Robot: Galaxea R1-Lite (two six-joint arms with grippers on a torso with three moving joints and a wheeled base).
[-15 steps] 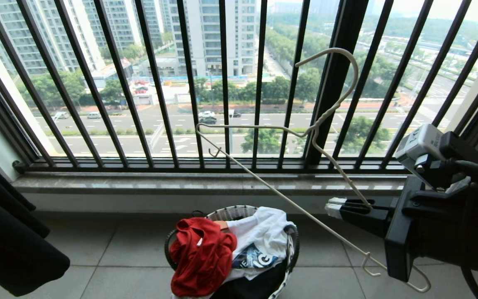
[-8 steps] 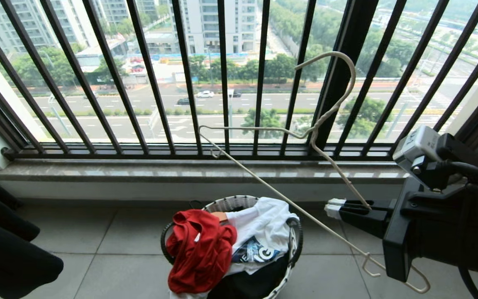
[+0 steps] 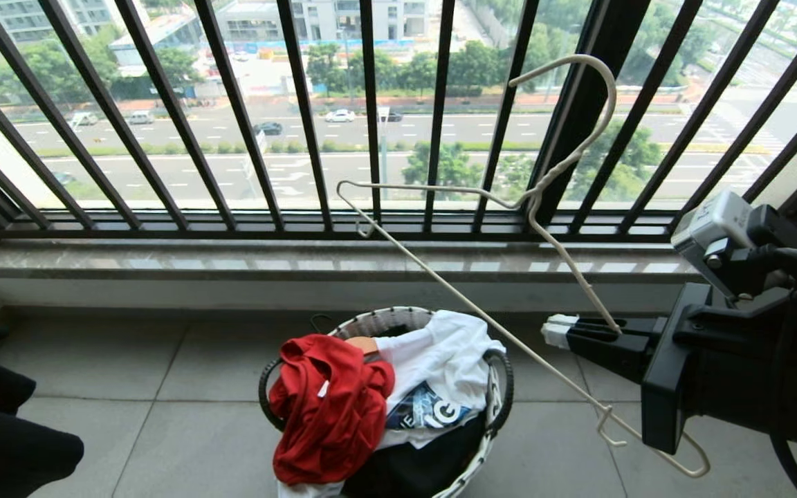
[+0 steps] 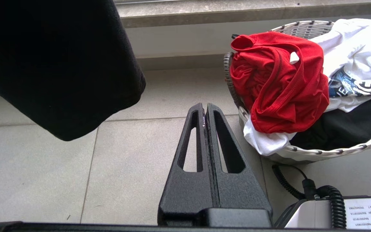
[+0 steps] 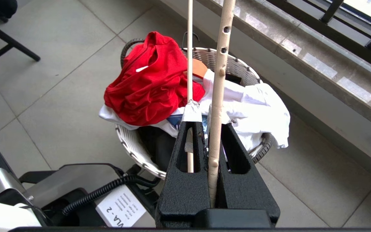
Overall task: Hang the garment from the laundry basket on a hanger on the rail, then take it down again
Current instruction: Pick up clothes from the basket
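Three garments are heaped in the laundry basket [image 3: 499, 408]: the red garment [image 3: 329, 415] topmost. The hanger [image 3: 509, 207] is pinched by the right tool [image 3: 556, 332]; the left tool [image 4: 204, 111] is pressed together, empty.

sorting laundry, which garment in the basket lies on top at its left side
The red T-shirt, bunched over the basket's left rim; the white garment lies right of it, the black one underneath.

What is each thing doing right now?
Thin cream-white wire hanger: bare, gripped by right gripper.
Red T-shirt: crumpled, draped over basket edge.
Round white woven basket: full of clothes, on floor.
Left gripper: shut, empty, beside the basket.
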